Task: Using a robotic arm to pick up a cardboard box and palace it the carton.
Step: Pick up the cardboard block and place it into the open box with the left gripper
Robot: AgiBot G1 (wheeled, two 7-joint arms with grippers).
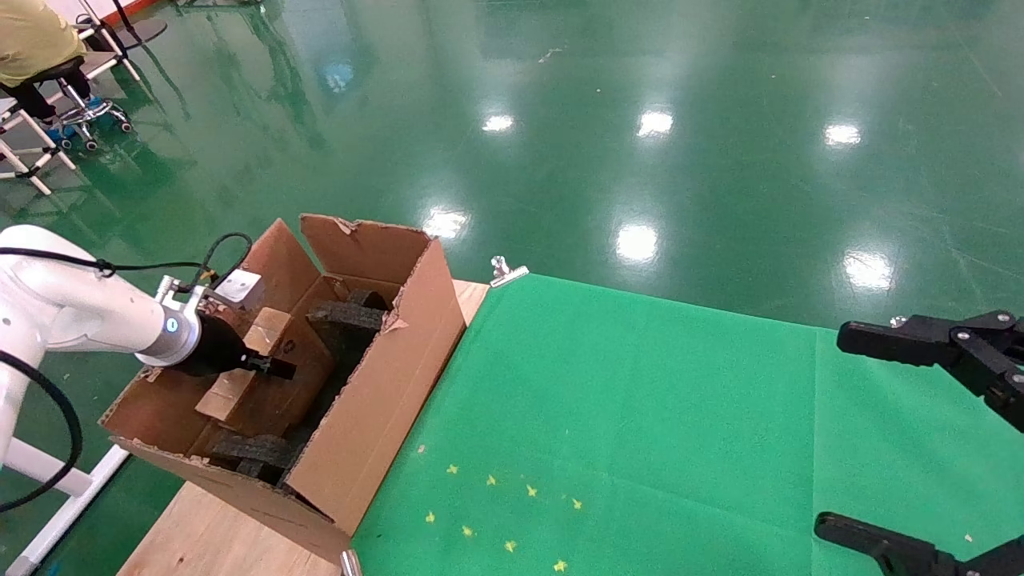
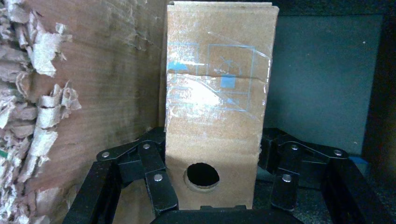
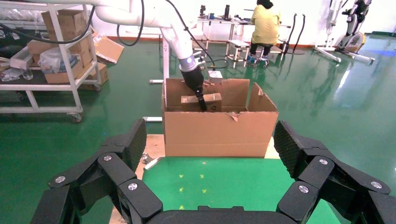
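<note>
The large brown carton (image 1: pixel 376 400) with torn flap edges stands on the left end of the table; it also shows in the right wrist view (image 3: pixel 217 135). Black foam blocks (image 1: pixel 348 316) lie inside it. My left gripper (image 1: pixel 268 366), on the white arm, reaches down into the carton and is shut on the small taped cardboard box (image 1: pixel 240 380). In the left wrist view the box (image 2: pixel 215 93) stands between the fingers (image 2: pixel 154 177), its round hole facing the camera, next to the carton's inner wall. My right gripper (image 1: pixel 872 440) is open and empty over the green cloth at the right.
A green cloth (image 1: pixel 640 416) covers most of the wooden table (image 1: pixel 216 536), held by a metal clip (image 1: pixel 508 270). A seated person (image 1: pixel 32 40) and white frames stand far left on the green floor. A shelf cart (image 3: pixel 51 60) with boxes stands beyond the carton.
</note>
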